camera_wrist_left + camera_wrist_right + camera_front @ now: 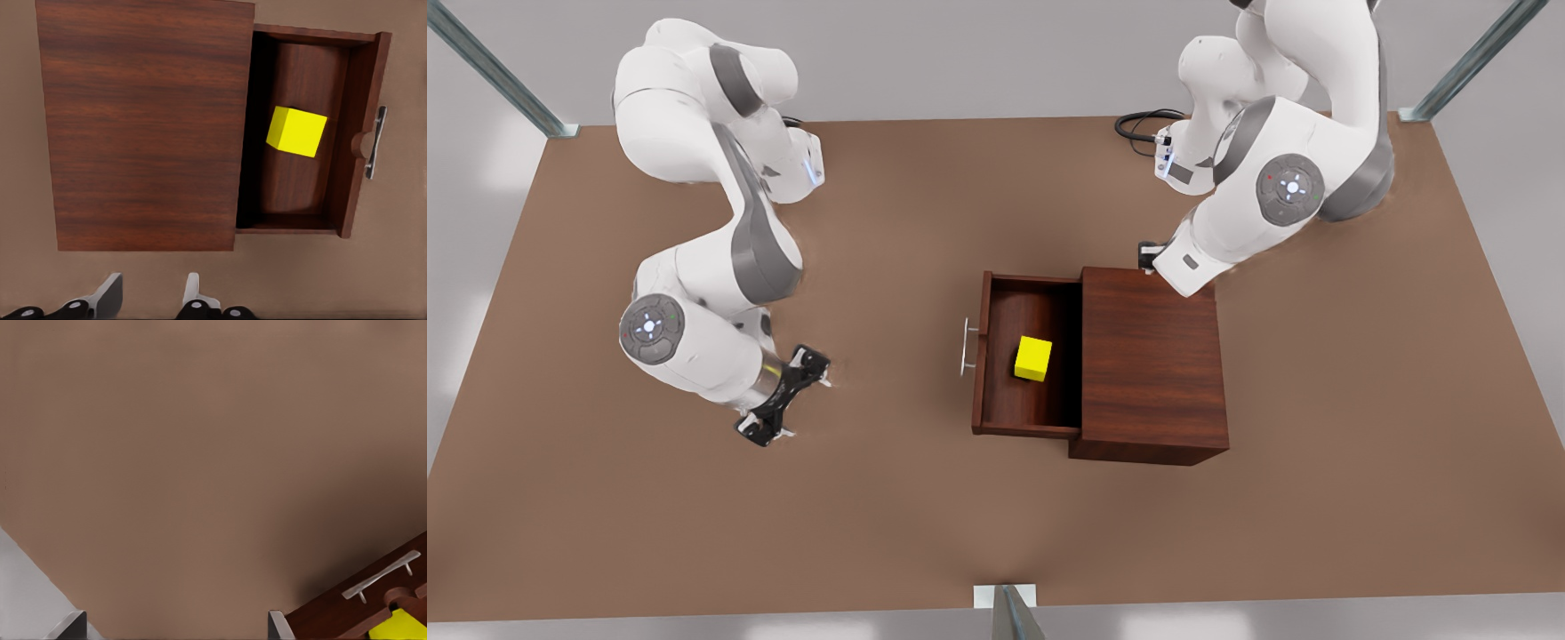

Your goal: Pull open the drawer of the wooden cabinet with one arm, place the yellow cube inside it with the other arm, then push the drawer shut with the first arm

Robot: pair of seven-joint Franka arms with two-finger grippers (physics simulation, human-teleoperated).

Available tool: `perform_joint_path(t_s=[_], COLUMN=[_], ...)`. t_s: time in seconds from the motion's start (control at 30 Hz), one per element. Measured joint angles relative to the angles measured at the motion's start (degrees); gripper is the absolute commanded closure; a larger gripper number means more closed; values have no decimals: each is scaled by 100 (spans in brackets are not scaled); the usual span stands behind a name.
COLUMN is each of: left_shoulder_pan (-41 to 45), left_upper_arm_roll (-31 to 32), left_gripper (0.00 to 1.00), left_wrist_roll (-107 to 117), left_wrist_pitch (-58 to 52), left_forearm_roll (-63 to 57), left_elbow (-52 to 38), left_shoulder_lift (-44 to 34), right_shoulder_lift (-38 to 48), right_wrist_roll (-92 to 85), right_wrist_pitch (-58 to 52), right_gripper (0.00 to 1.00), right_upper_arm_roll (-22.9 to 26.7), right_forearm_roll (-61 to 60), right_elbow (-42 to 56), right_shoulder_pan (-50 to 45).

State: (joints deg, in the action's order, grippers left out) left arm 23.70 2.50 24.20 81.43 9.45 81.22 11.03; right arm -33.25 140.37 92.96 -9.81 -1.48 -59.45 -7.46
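Yellow cube [1032,358] is gripped by neither pincer and sits loose in the open drawer [983,373]; the right gripper [807,407] hangs low over the bare brown table [871,516] in the middle left of the front view, its two fingers spread wide apart and holding nothing; it is well apart from the drawer, which lies toward the front view's right of it; its wrist view looks across the table top to the silver bar handle [381,575] and a corner of the cube [400,628]; the left gripper [151,297] is also parted and empty, and in its wrist view it looks straight down on the wooden cabinet [143,127], just off one edge of the cabinet's top; that arm reaches in from the upper right of the front view, over the cabinet's far edge; the cabinet [1152,356] stands just right of centre in the front view; the drawer is pulled out toward the front view's left, with the handle [966,347] on its front panel; the cube rests on the drawer's floor, near the middle, close to the cabinet's opening.
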Motion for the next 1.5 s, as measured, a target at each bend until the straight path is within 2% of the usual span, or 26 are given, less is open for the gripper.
perform_joint_path(t_s=[0.07,0.17,0.2,0.27,0.33,0.63,0.87,1.07,1.5], left_shoulder_pan=[755,1634,1856,2323,2661,3071,3093,3013,2488], left_upper_arm_roll=[11,8,6,-6,-13,-40,-190,-338,-357], left_gripper=[100,100,100,100,100,100,100,100,100], left_wrist_roll=[866,2297,2779,3707,4583,7525,8945,9712,10250], left_wrist_pitch=[266,682,893,1400,1917,4052,4675,4614,3434], left_forearm_roll=[-92,-472,-546,-655,-777,-1373,-1630,-1684,-1597], left_elbow=[-193,-1097,-1257,-1549,-1670,-1714,-1657,-1646,-1650], left_shoulder_lift=[258,1181,1403,1890,2291,3466,3830,3941,3712], right_shoulder_lift=[913,1742,1891,2595,2946,3011,2976,2949,2928], right_wrist_roll=[-1187,-3176,-3764,-4844,-5810,-9043,-10646,-11589,-12806], right_wrist_pitch=[171,119,84,247,448,851,926,948,954], right_gripper=[0,0,0,0,0,0,0,0,0], right_upper_arm_roll=[169,726,776,812,827,840,841,832,823], right_forearm_roll=[318,580,586,587,587,582,584,589,591], right_elbow=[-1608,-2685,-2948,-4203,-4835,-5027,-5018,-5014,-5009], right_shoulder_pan=[547,860,950,1012,1025,1037,1061,1035,1027])
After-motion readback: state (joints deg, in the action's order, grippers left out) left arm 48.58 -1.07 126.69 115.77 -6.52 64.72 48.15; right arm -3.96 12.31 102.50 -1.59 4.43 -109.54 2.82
